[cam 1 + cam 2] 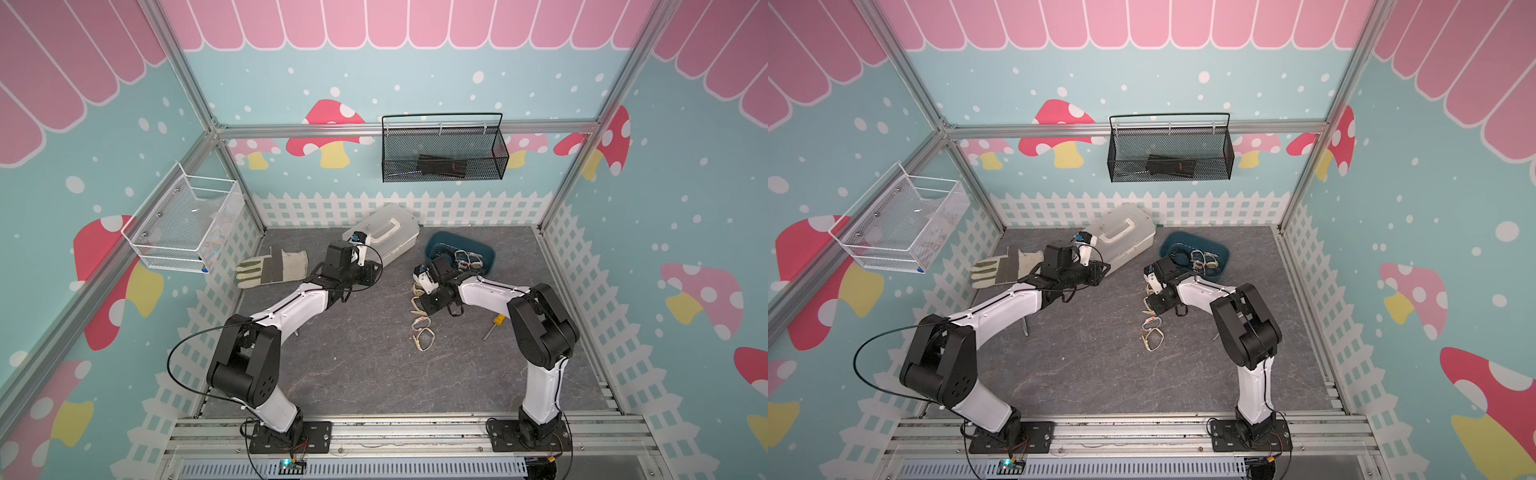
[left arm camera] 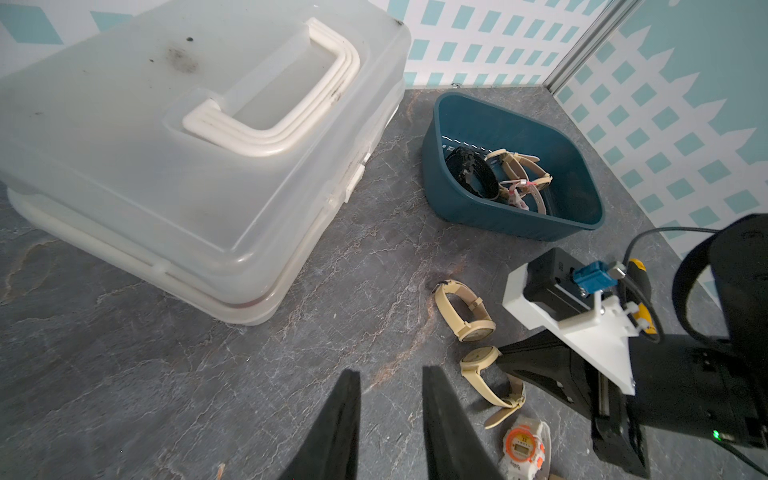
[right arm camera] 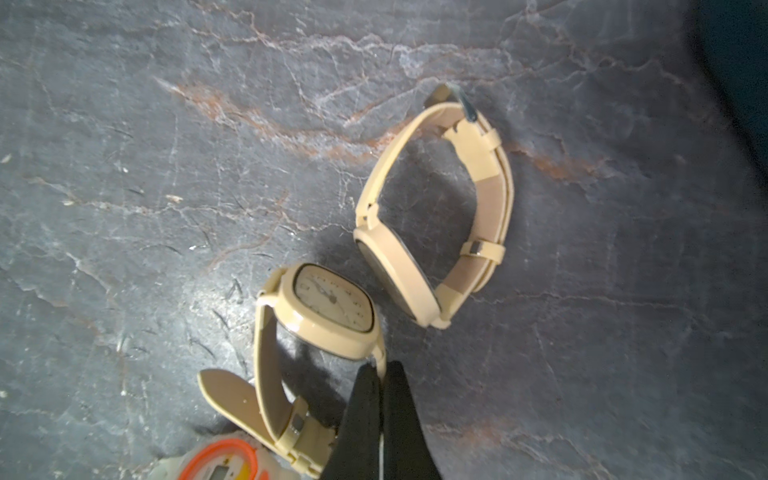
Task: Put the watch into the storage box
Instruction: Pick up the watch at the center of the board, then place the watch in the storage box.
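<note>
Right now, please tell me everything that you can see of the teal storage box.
The storage box is a dark teal-blue tub of smooth plastic, rounded-rectangular, low-walled and without a lid. It stands upright on the grey marbled tabletop, close to the back wall, beside the white case but apart from it. Inside it lie a black watch and a few beige-strapped watches, bunched together. Only the tabletop and these watches touch it.

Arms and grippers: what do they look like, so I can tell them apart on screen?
Left arm and right arm match: white shells, black joint housings, black base plates. A black cable loops off the left one. Left gripper and right gripper each have two black tapered fingers. The right wrist carries a white bracket with a blue connector.
</note>
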You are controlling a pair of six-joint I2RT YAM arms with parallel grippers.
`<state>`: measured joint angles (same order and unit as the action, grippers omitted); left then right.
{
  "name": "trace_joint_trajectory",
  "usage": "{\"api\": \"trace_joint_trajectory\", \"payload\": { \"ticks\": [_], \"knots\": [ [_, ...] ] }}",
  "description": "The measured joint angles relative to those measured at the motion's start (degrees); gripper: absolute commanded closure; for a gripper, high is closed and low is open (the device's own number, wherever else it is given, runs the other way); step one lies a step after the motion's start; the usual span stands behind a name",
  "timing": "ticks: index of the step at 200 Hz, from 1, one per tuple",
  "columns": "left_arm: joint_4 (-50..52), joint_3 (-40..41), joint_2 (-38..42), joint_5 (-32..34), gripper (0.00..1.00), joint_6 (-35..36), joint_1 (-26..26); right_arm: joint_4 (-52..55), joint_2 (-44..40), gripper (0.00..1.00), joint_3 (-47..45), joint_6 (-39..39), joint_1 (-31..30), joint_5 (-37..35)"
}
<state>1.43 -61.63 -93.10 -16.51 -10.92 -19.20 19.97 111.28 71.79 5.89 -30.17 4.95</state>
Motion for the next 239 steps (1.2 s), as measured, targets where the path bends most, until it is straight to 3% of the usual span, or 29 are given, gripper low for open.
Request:
{"api": "trace_joint_trajectory", "payload": {
  "ticks": [95,239],
  "knots": [
    [0.0,0.3,0.0,0.0,0.71,0.0,0.0,-3.7,-9.6,1.0,-0.8,0.4,0.7,1.1],
    [0.3,0.3,0.9,0.0,0.71,0.7,0.0,-1.4,-6.3,1.0,4.6,7.9,15.8,-8.1]
  ]
}}
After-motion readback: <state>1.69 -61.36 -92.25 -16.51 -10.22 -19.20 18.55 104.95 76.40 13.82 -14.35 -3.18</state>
